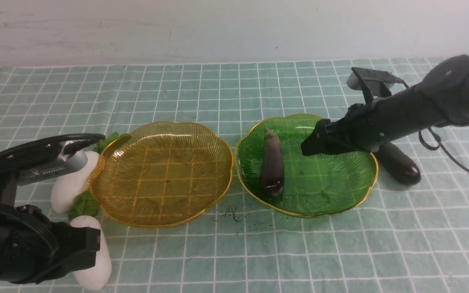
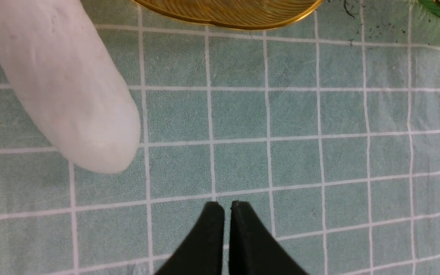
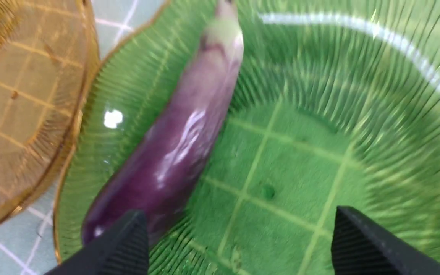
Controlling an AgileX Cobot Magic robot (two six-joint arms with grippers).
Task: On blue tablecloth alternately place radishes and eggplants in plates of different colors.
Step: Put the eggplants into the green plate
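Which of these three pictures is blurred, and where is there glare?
Right wrist view: motion blur smears the eggplant and green plate, and a white glare streak crosses the plate. Left wrist view: sharp, radish and tablecloth grid crisp. Front view: clear, with a small highlight on the eggplant's near end.

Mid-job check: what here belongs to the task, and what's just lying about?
Job: amber plate, green plate, plated eggplant, loose eggplant, far radish, near radish, blue tablecloth.
Lying about: dark specks on the cloth between the plates.

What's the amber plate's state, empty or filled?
Empty. Only the grid of the blue tablecloth shows through the amber plate.
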